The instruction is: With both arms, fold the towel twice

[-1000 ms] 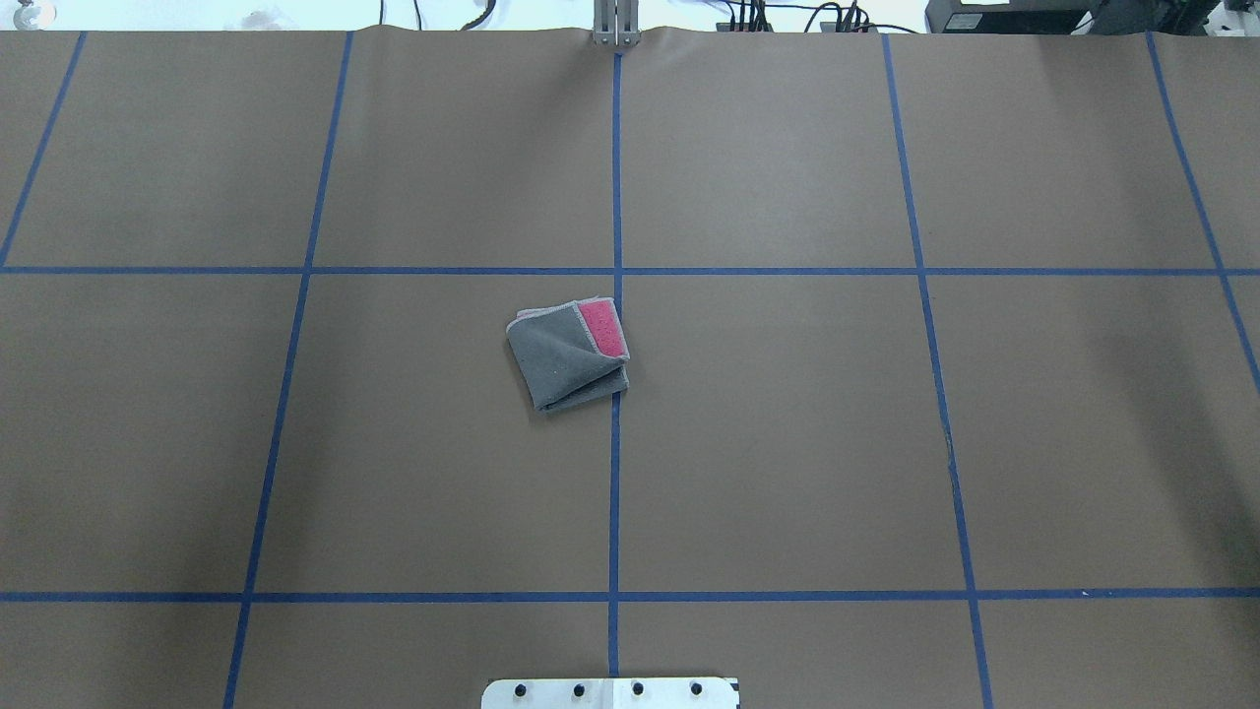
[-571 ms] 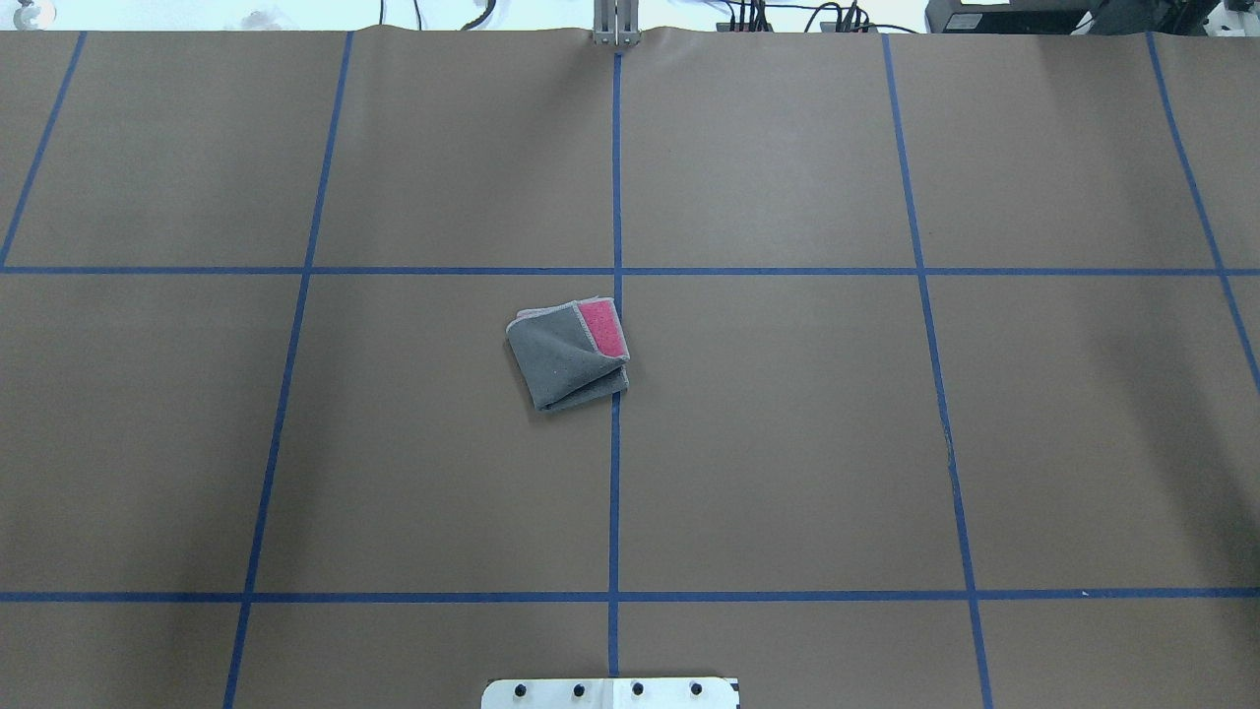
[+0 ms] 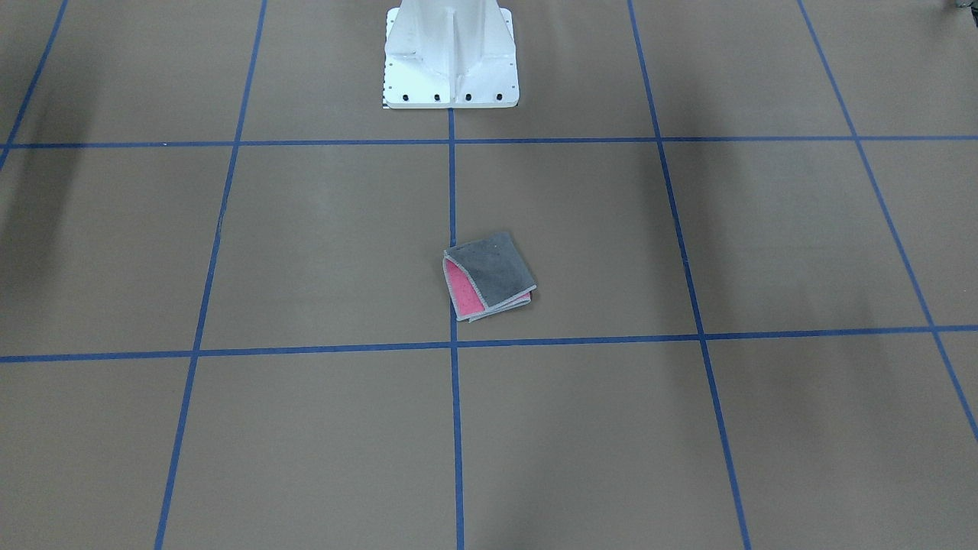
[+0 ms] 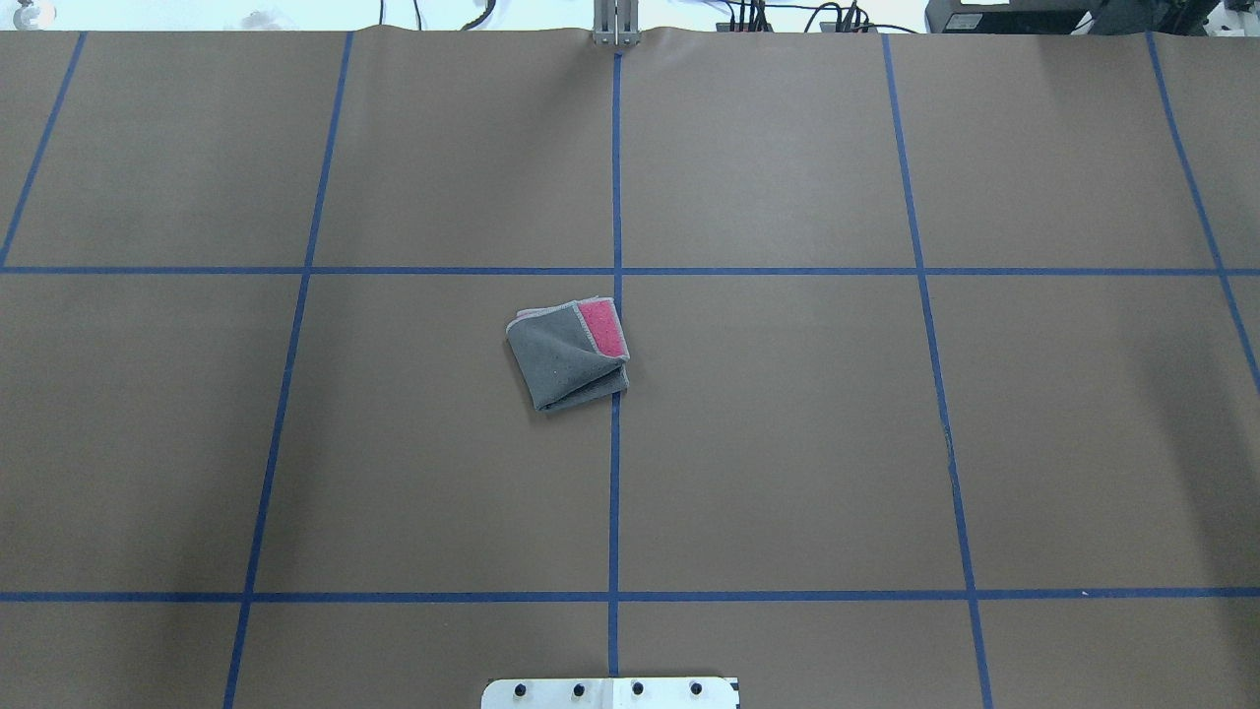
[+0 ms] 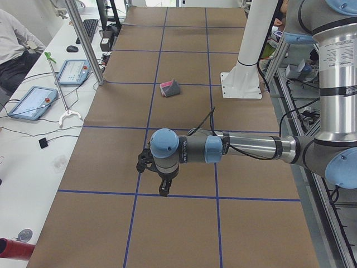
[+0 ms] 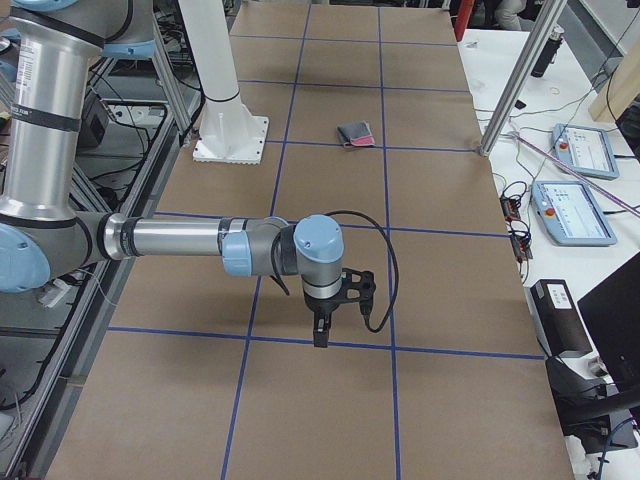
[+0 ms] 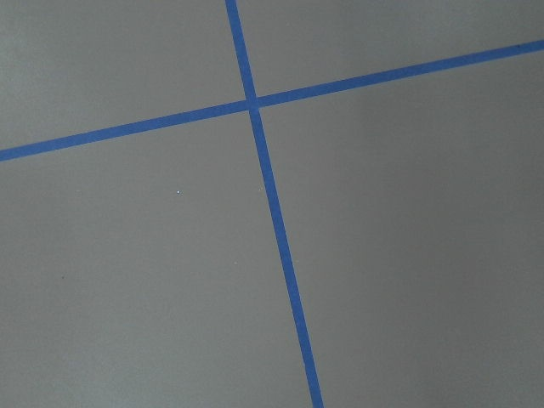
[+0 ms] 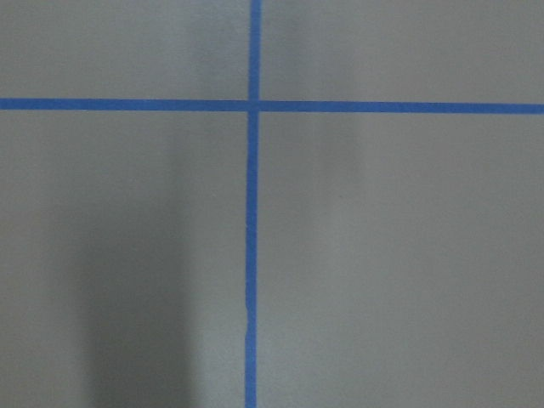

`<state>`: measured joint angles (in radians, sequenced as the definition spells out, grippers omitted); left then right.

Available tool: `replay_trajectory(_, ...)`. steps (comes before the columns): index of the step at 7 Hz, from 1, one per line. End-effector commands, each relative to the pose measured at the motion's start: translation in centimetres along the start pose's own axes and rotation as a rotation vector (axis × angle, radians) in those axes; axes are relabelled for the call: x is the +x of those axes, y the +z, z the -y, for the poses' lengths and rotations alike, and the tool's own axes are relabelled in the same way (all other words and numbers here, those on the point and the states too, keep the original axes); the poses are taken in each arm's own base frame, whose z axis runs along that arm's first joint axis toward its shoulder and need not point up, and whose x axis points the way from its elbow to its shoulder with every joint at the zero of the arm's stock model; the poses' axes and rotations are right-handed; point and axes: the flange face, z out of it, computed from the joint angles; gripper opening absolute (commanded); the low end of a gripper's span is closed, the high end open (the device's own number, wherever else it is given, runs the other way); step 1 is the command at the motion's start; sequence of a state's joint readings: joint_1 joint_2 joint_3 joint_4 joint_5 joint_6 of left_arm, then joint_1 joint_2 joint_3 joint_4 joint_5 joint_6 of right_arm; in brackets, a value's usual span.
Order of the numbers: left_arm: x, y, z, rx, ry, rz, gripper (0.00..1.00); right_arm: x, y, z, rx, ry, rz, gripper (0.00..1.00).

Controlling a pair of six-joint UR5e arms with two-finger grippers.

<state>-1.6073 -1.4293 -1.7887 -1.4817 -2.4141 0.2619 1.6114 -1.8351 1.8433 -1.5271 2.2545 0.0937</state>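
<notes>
Brown gridded table point(image 4: 787, 443), folded towel point(image 4: 566, 359), white pedestal point(image 3: 451, 53), left fingers point(image 5: 163, 190), right fingers point(image 6: 320, 333) both unclear

— A home? A shop?
— A robotics lab. Brown table point(image 4: 787, 443) gridded with blue tape point(image 4: 616, 177), white pedestal point(image 3: 451, 61) bolted down, aluminium posts point(image 5: 83, 42), teach pendants point(image 6: 572, 212) on white side benches point(image 5: 22, 178).
— Staffed?
— Yes: a seated person point(image 5: 14, 42) near a keyboard point(image 5: 89, 28).

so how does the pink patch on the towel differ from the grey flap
The grey flap covers most of the towel; the pink patch is only a narrow strip along one side. The grey flap lies on top, the pink patch below it. Both have a light stitched edge.
</notes>
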Motion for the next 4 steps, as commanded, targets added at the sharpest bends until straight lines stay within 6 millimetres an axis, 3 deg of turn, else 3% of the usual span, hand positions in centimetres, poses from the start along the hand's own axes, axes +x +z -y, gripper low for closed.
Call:
replay_trajectory(1, 0.07, -0.2, -0.15, 0.003, 0.003, 0.008, 1.0, 3.32, -0.47, -2.77, 0.01, 0.052, -0.001, 1.0)
replay_trajectory(4, 0.0, -0.2, -0.25, 0.003, -0.004, 0.008, 1.0, 3.08, -0.57, -2.23, 0.019, 0.04, 0.009, 1.0)
